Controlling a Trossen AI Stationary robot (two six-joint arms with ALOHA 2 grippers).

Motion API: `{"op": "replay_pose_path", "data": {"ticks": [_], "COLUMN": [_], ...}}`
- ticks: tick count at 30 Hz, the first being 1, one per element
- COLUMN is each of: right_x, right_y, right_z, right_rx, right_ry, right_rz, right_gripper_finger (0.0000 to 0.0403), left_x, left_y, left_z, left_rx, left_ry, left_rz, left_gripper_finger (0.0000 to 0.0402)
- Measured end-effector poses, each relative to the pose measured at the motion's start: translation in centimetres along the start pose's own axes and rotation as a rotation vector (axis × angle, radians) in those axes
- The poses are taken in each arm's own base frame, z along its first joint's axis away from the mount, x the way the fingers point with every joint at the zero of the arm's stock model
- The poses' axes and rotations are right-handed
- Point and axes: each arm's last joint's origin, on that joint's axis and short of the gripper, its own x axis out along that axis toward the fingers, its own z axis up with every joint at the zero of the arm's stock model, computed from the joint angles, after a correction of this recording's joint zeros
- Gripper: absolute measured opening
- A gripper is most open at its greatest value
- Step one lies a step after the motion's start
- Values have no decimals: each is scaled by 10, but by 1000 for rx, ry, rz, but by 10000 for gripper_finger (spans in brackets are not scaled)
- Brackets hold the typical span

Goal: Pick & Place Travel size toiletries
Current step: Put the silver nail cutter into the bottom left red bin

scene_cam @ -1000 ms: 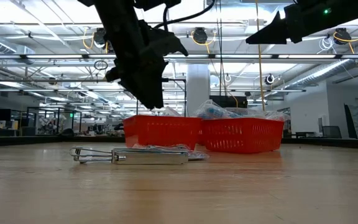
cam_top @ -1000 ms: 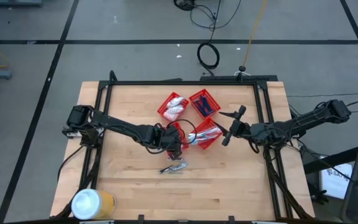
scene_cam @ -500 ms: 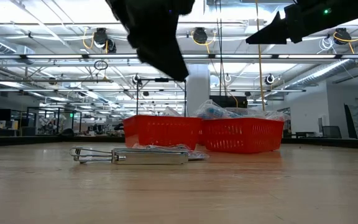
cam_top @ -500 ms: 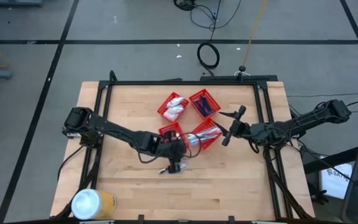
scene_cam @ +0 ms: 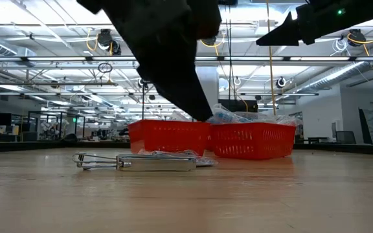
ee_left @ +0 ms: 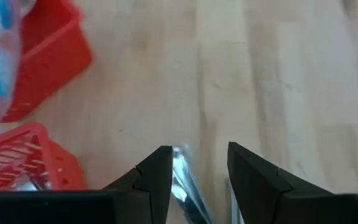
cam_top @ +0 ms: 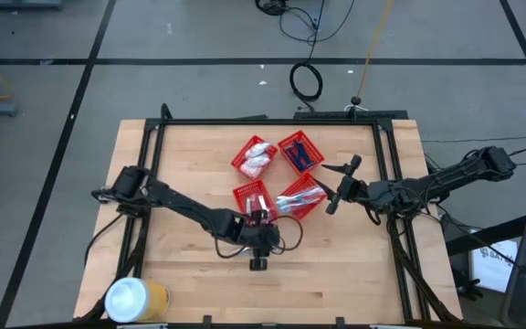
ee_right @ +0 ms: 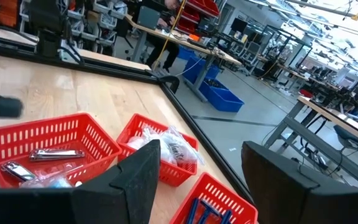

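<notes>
The piece in question is a set of silvery metal nail clippers [scene_cam: 138, 160] lying flat on the tabletop [cam_top: 181, 164], at about 6 o'clock from the cluster of red mesh baskets [cam_top: 292, 140]. From the low view I cannot tell whether it is one clipper or two lying end to end. The left gripper [cam_top: 259, 250] hangs directly over it. In the left wrist view its fingers [ee_left: 157, 171] stand apart and released, with the shiny strip between them and close to one finger, and nothing is grasped. The right gripper [cam_top: 333, 188] waits at 3 o'clock of the baskets, fingers spread wide and empty. The clippers look stiff, small and light, so crushing is no worry. Slipping is the likelier trouble: polished metal, thin and low against the wood, gives the fingers little to bite on. The lever probably pivots loosely, so a grip on it alone could let the body swing or drop. The better hold seems to be across the narrow width at mid-body, with the fingers brought right down to the wood and closing on both long edges. One basket already holds similar clippers [ee_right: 55, 154].
</notes>
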Motion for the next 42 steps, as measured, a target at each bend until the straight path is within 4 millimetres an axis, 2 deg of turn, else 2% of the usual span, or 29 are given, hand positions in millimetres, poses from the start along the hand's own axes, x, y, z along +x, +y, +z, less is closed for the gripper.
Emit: {"op": "replay_pose_path", "data": {"ticks": [8,21,27,34,42], "right_x": [0,0,0,0,0], "right_y": [0,0,0,0,0], "right_z": [0,0,0,0,0], "right_rx": [14,15,15,14,14], "right_ry": [0,0,0,0,0], "right_rz": [1,1,1,1,1], "right_gripper_finger": [212,212,212,212,212], "left_x": [18,30,28,21,5], "left_y": [16,14,7,7,5], "left_z": [-11,-22,-25,-28,-34], "left_rx": [-94,-184,-216,-218,-265], "left_ry": [88,185,225,276,364], "left_rz": [64,-15,-86,-72,-31], "left_gripper_finger": [152,152,152,152,152]}}
